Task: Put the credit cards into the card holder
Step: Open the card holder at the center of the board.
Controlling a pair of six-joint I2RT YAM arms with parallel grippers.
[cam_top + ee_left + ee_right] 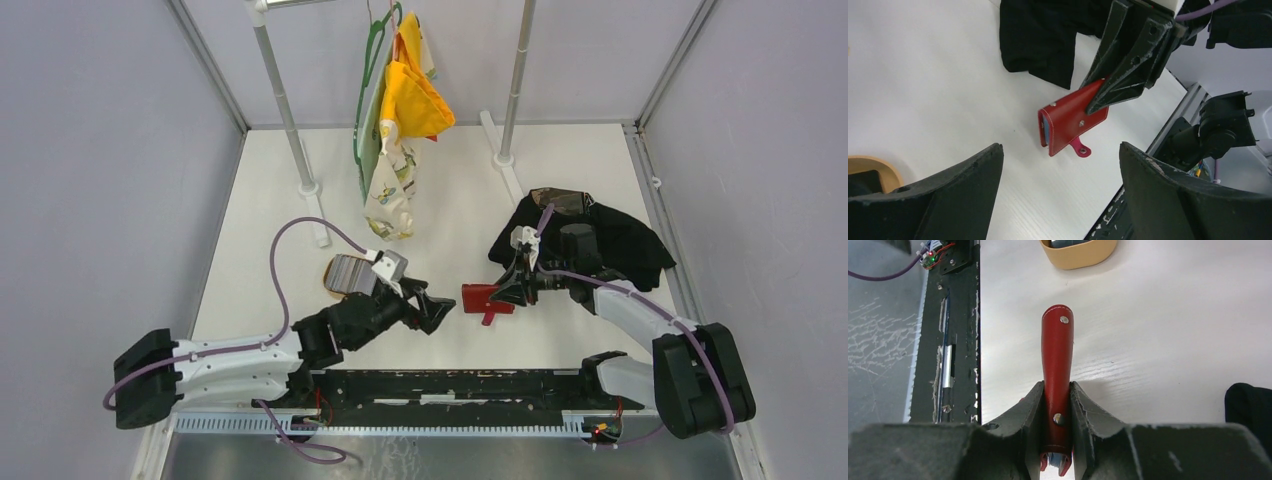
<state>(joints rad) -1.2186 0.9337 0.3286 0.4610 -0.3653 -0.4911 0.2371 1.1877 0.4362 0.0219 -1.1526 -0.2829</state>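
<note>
Right end effector (1057,388) pinches the red card holder (1057,345) by one end, standing it on edge over the worktop (1158,340); left end effector (1060,150) hangs spread and empty, facing it. A pale blue credit card (1044,127) shows tucked inside it. The holder looks light, soft and apt to flop, so the stiffer folded spine seems the best hold; the card looks thin and slick

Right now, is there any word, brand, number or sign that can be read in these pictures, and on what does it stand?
No text can be read in any view.
Wallet: plain red, with metal studs, no brand to be seen.
Cards in the tray: too small to read.
Hanging cloth: printed pictures only, no letters that I can make out.
</note>
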